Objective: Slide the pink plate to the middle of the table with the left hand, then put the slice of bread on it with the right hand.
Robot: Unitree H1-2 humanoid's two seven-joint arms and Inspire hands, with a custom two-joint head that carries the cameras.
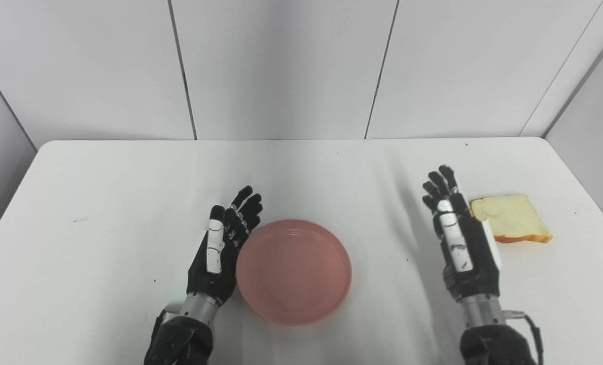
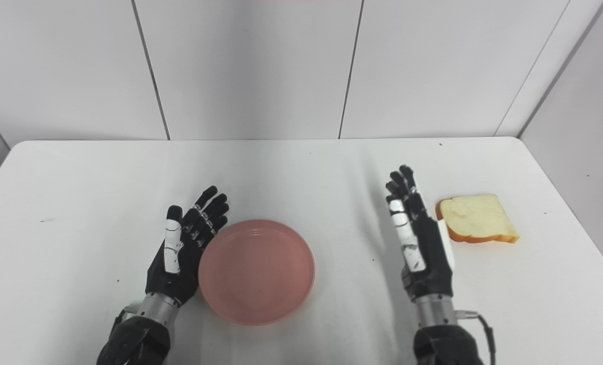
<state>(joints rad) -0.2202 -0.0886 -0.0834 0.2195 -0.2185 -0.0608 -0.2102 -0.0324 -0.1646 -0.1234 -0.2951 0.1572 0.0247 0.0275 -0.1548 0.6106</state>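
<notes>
A round pink plate (image 1: 294,270) lies on the white table (image 1: 103,203), a little in front of its middle. My left hand (image 1: 223,248) stands on edge against the plate's left rim, fingers straight and apart, holding nothing. A slice of bread (image 1: 510,218) with a brown crust lies flat at the right of the table. My right hand (image 1: 458,238) is open, palm turned away from the bread, its fingers stretched forward just left of the slice. In the right eye view the plate (image 2: 256,270) and the bread (image 2: 477,219) stand the same way.
Grey wall panels (image 1: 281,66) rise behind the table's far edge. The table's right edge runs close past the bread. A black cable (image 1: 534,329) trails from my right wrist.
</notes>
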